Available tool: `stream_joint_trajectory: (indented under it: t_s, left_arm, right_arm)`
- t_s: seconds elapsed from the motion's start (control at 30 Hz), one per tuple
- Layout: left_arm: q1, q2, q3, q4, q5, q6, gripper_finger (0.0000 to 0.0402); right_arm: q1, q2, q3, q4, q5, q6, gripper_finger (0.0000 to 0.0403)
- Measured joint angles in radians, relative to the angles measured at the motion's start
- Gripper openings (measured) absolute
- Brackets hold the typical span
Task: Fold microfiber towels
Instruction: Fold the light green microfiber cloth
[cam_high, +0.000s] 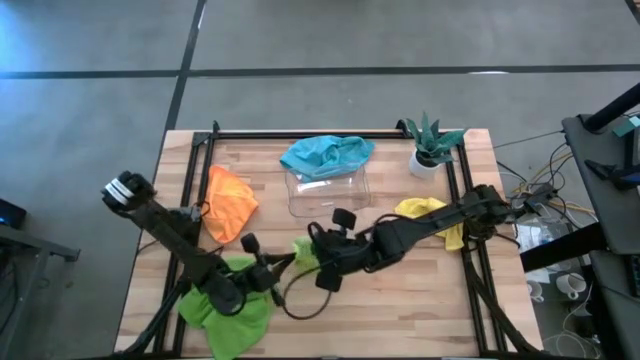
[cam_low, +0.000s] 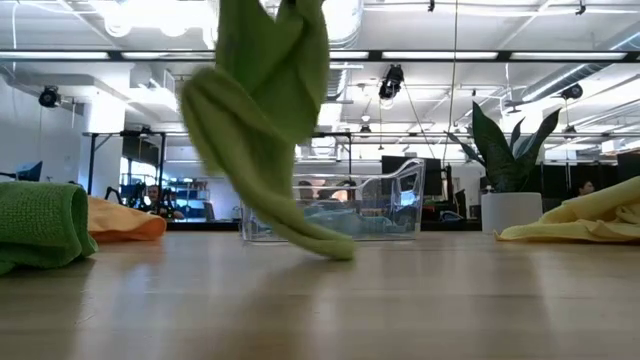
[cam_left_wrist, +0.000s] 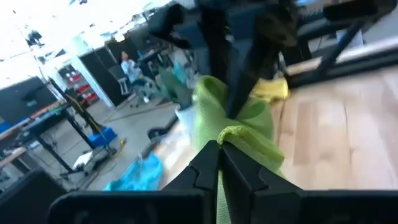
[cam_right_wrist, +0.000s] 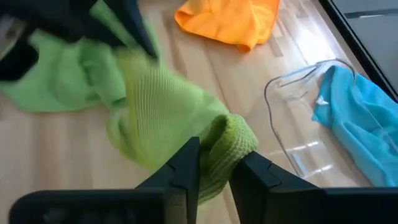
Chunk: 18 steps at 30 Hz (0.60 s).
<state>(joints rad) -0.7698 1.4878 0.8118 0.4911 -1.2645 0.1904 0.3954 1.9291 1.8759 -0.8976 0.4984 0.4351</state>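
A lime green towel (cam_low: 270, 110) hangs between my two grippers above the table's middle, and its lower end (cam_low: 325, 243) touches the table. My left gripper (cam_high: 282, 264) and my right gripper (cam_high: 316, 250) are both shut on it, close together. A second lime green towel (cam_high: 232, 305) lies crumpled at the near left under my left arm. The orange towel (cam_high: 230, 202) lies at the left. The teal towel (cam_high: 326, 154) lies over the clear tray's far rim. The yellow towel (cam_high: 430, 215) lies at the right, partly under my right arm. My left gripper pinches a bunched edge of the lime green towel (cam_left_wrist: 233, 134) between its two fingers (cam_left_wrist: 205, 165). The towel rises from there to my right gripper. My right gripper pinches a rolled fold of the same towel (cam_right_wrist: 233, 142) between its two fingers (cam_right_wrist: 186, 165), with several layers in the hold. The cloth hangs slack below it toward the table.
The clear plastic tray (cam_high: 330, 190) stands at the far middle, and a small potted plant (cam_high: 432, 145) at the far right. A black frame rail (cam_high: 190, 170) runs along the table's left, far and right sides. Bare wood lies at the near right (cam_high: 420, 300).
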Motion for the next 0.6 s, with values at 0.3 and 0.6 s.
stream_joint_trajectory:
  t_s: [0.3, 0.6]
  left_arm:
    - [-0.035, -0.137, 0.047, -0.051, -0.064, 0.054, 0.0]
    - [-0.029, -0.114, 0.045, -0.226, -0.103, -0.203, 0.0]
  right_arm:
    - [0.052, -0.031, -0.033, -0.075, 0.001, 0.099, 0.0114]
    - [0.063, 0.004, -0.176, -0.075, 0.0, 0.25, 0.0155]
